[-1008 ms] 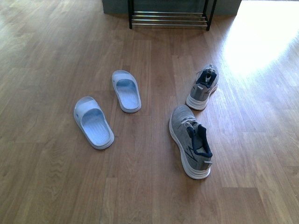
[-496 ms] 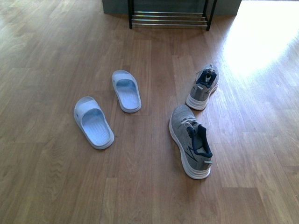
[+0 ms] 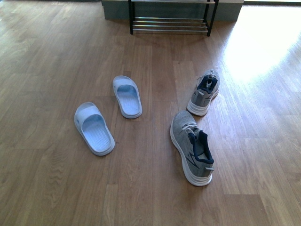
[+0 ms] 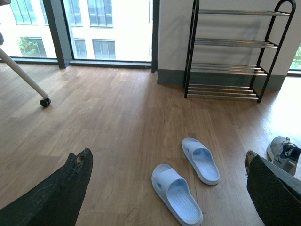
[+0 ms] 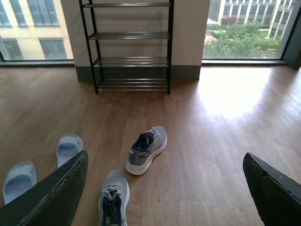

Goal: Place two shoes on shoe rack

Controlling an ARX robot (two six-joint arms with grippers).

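Two pale blue slide shoes lie on the wood floor left of centre, the nearer shoe and the farther shoe, both soles down. The shoe rack, black-framed with silver bars, stands at the far wall. Neither gripper shows in the front view. In the left wrist view my left gripper is open and empty, held above the floor, with both slides between its fingers and the rack beyond. My right gripper is open and empty; the slides and the rack appear in its view.
Two grey sneakers lie right of the slides, one farther, one nearer. A bright sun patch falls on the floor at the right. A white leg on a caster stands off to the left, by the windows.
The front view has shifted slightly, so the shoes sit a little lower in the picture and more of the rack shows. The shoes have not moved on the floor.
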